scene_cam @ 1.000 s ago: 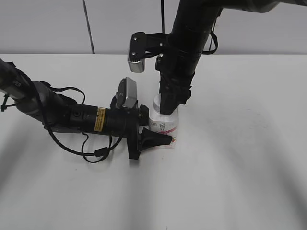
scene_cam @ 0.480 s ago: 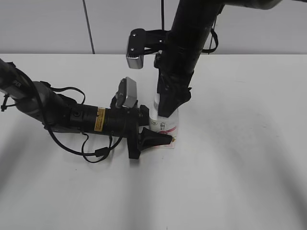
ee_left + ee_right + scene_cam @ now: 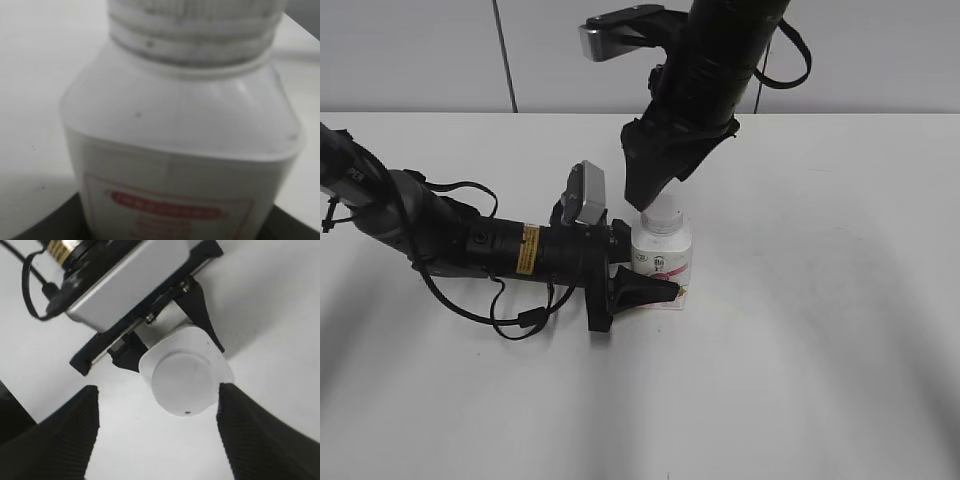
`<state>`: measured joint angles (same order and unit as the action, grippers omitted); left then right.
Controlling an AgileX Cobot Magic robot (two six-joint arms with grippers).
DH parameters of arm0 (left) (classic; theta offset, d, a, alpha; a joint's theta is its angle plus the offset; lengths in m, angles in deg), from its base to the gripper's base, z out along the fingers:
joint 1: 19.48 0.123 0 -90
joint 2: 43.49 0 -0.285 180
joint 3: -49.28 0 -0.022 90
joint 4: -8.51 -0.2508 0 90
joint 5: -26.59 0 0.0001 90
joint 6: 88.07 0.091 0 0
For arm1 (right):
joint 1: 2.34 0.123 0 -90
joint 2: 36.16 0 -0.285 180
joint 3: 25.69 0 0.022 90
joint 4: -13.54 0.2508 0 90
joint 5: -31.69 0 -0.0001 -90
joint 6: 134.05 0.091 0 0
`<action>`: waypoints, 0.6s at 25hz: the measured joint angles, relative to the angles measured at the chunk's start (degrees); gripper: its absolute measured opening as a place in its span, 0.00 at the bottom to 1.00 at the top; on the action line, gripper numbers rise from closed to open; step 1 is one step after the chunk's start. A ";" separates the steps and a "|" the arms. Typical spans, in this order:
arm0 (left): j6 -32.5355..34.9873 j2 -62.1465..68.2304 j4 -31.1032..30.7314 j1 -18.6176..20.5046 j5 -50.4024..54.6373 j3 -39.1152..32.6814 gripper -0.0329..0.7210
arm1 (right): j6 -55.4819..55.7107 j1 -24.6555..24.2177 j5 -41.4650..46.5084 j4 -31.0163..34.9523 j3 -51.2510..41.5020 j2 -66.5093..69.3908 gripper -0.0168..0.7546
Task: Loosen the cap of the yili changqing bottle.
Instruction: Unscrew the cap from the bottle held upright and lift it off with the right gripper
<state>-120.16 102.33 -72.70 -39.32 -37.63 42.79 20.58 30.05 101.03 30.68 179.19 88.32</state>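
Ext. view: squat white bottle (image 3: 661, 262), cap (image 3: 662, 212) on, gripped by left pincer (image 3: 642, 270); right pincer (image 3: 665, 180) spread above.

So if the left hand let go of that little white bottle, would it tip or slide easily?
The bottle looks squat with a squarish body, so it probably stands steadily. Its smooth plastic on the bare white table suggests it would slide rather than roll. It seems light, so twisting the cap would likely spin it unless the left hand braces it.
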 joint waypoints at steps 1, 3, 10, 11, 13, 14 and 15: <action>0.00 0.00 0.00 0.00 0.00 0.00 0.56 | 6.32 0.00 0.07 0.00 0.00 0.00 0.77; 0.00 0.00 0.00 0.00 0.00 0.00 0.56 | 17.08 0.00 0.11 0.04 0.00 0.00 0.77; -0.06 0.00 0.00 0.00 0.00 0.00 0.56 | 38.39 0.00 0.11 -1.96 0.00 0.65 0.77; -0.06 0.00 0.00 0.00 0.00 0.00 0.56 | 40.27 0.00 0.11 -1.96 0.00 0.95 0.77; -0.51 0.00 0.00 0.00 0.00 0.00 0.56 | 43.10 0.00 0.11 -1.90 0.00 1.66 0.77; -0.65 0.00 0.05 0.00 0.00 0.00 0.56 | 44.27 0.00 0.17 -1.90 0.00 1.84 0.77; -0.70 0.00 0.05 0.00 0.00 0.00 0.56 | 45.12 0.00 0.17 -1.90 0.00 1.84 0.77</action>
<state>-120.85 102.33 -72.65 -39.32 -37.63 42.79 65.71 30.05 101.20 28.77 179.19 90.16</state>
